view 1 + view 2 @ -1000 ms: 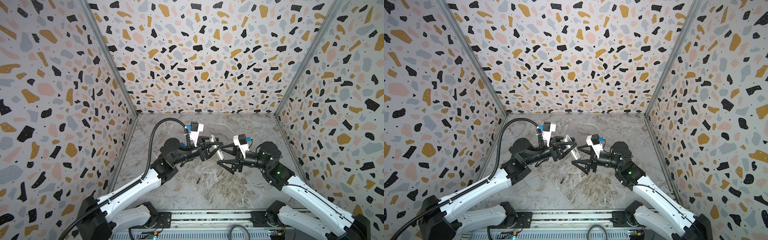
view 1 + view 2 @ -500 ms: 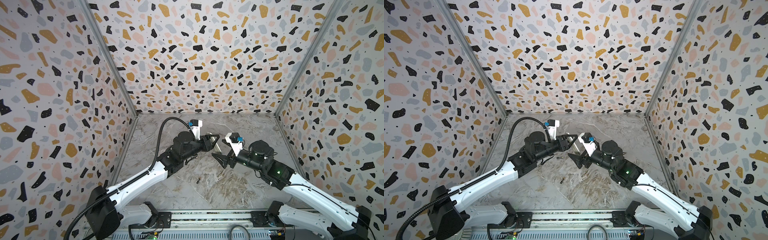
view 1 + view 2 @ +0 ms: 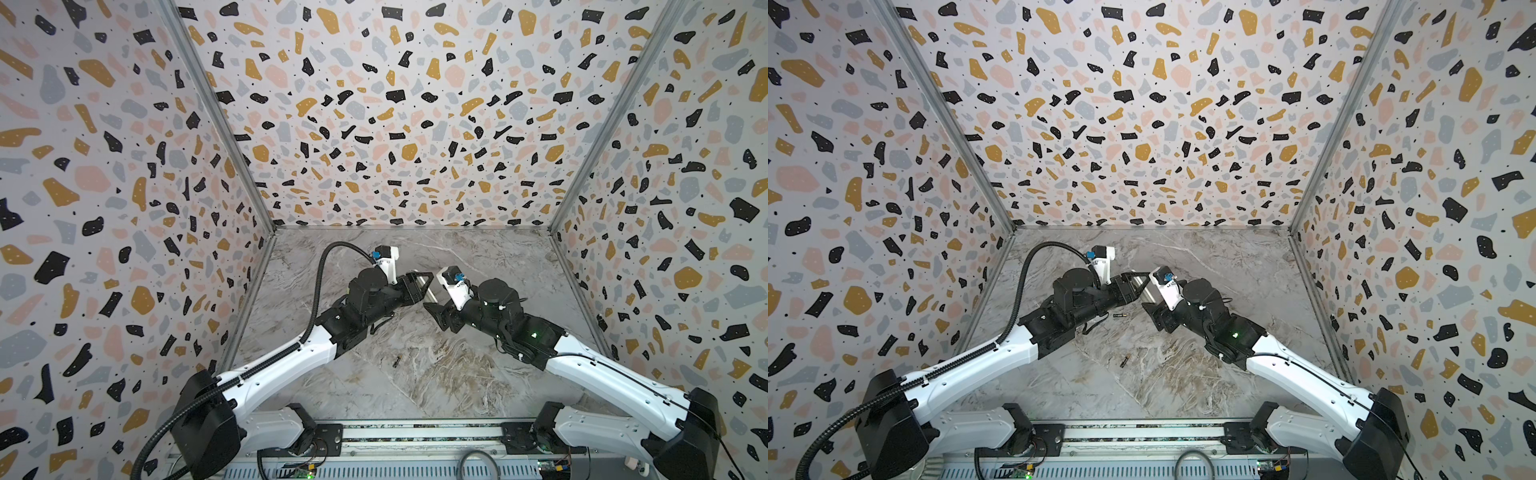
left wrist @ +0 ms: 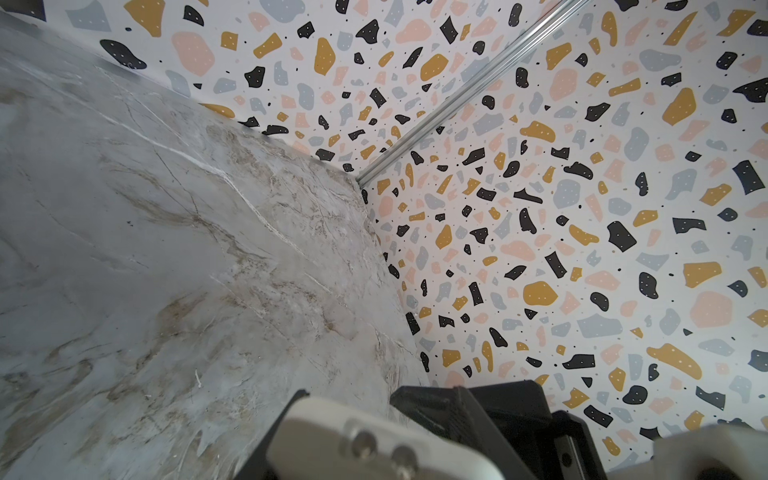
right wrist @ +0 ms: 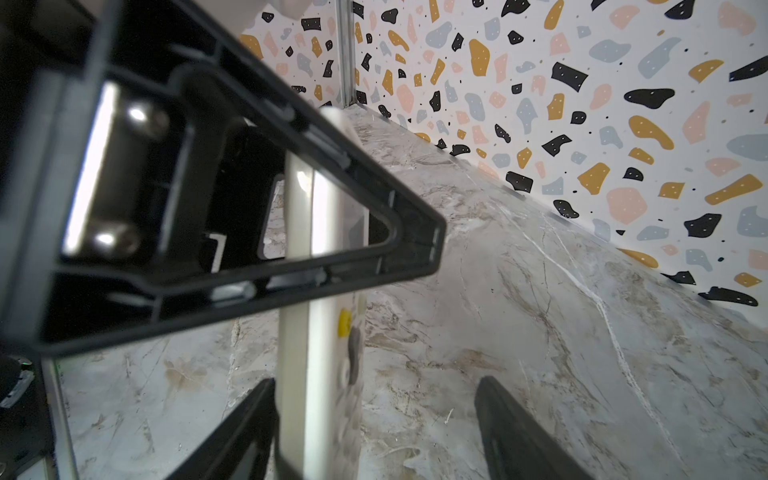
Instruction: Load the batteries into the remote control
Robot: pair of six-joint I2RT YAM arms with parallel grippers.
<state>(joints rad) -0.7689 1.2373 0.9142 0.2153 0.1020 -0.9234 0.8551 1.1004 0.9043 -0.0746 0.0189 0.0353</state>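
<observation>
White remote control point(image 5: 318, 332) stays clamped in the left gripper point(image 3: 424, 286), while the right gripper point(image 5: 374, 384), now nearer, narrows its still-open jaws around the remote control's free end.

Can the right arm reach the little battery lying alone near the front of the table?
Probably yes: the battery lies uncovered on the table, and the right pincer, open around the remote, grips nothing yet.

Slim white remote control point(image 5: 320, 299), held off the table point(image 3: 1183, 386) in my left gripper point(image 3: 424, 286), yellow and grey buttons on its face, two tiny dark batteries point(image 3: 1124, 361) loose on the table, one toward the front, the other battery point(image 3: 1120, 316) farther back near the remote
</observation>
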